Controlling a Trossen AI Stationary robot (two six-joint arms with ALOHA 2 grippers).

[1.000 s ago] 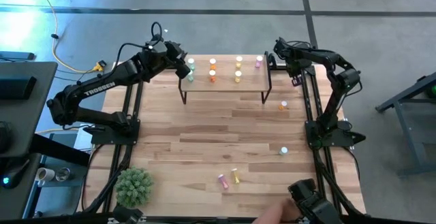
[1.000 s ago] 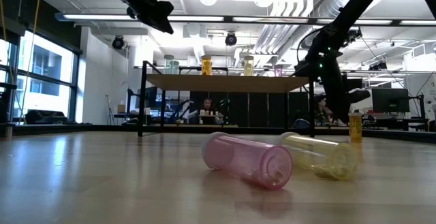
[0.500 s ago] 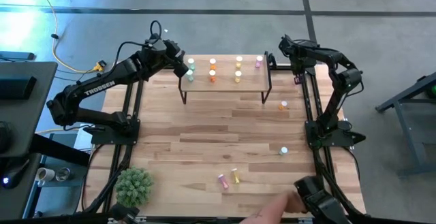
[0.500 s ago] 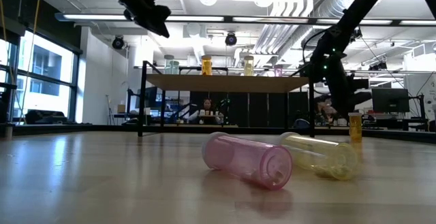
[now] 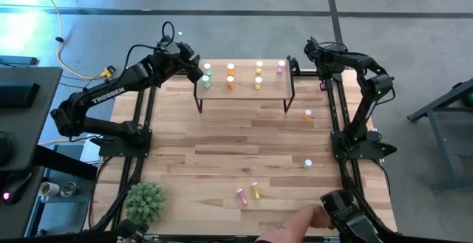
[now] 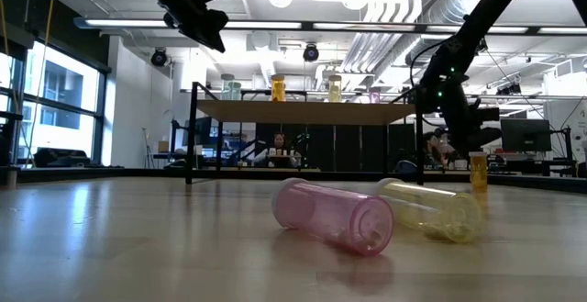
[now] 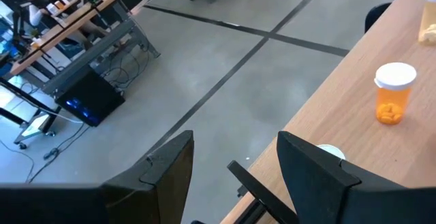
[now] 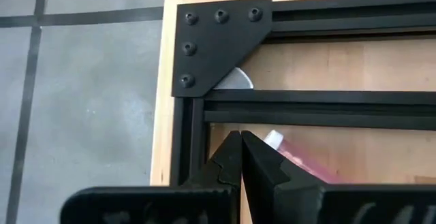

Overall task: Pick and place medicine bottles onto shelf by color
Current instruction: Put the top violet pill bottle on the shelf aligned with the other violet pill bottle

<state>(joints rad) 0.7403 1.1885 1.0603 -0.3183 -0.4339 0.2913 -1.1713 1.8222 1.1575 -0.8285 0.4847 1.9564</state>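
Seven medicine bottles are stood upright on the shelf at the table's far edge. A pink bottle and a yellow bottle are laid down near the front edge; two more are stood near the right edge. The left gripper is held open and empty at the shelf's left end. The right gripper is shut, empty, at the far right corner. The bottles are judged light, rigid, slick and prone to rolling; the body is best taken across its middle.

So over the last second my left jaws back off a bit from the green bottles at the shelf's left end. My right jaws drift right, away from the shelf's far corner. A person's hand slides in along the counter's near edge.
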